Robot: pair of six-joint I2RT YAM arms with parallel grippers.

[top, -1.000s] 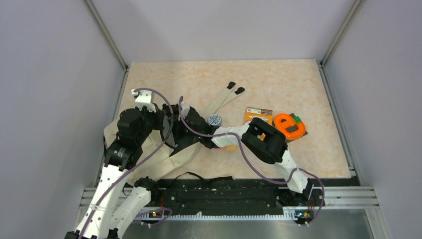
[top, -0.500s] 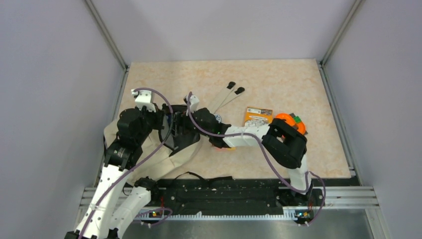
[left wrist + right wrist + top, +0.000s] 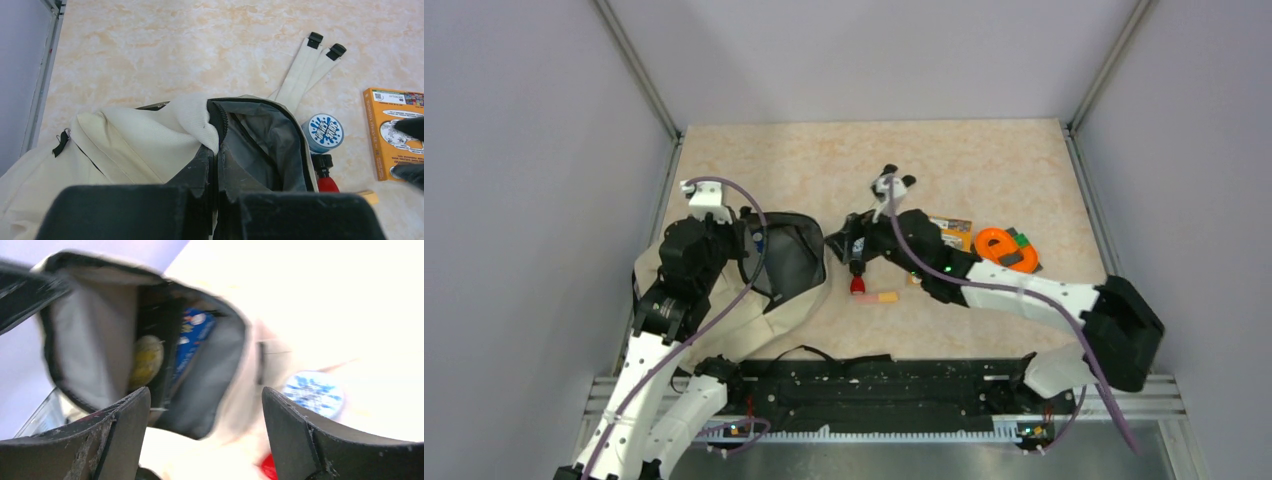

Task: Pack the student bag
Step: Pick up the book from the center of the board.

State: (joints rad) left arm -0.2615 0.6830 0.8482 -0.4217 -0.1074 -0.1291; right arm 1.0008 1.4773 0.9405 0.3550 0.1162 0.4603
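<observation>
Student bag [image 3: 125, 145] lying diagonally, mouth rightward, left claw [image 3: 216, 152] pinching its rim, right claw [image 3: 202, 400] wide, empty

Cream student bag [image 3: 125, 145], grey lining [image 3: 265, 150]

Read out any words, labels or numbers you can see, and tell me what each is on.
No text can be read for certain.
On the orange card: printed lines and a square code, too small to read.
On the round blue and white lid: blue marks, too blurred to read.
On the blue packet inside the bag: print, blurred.
</observation>
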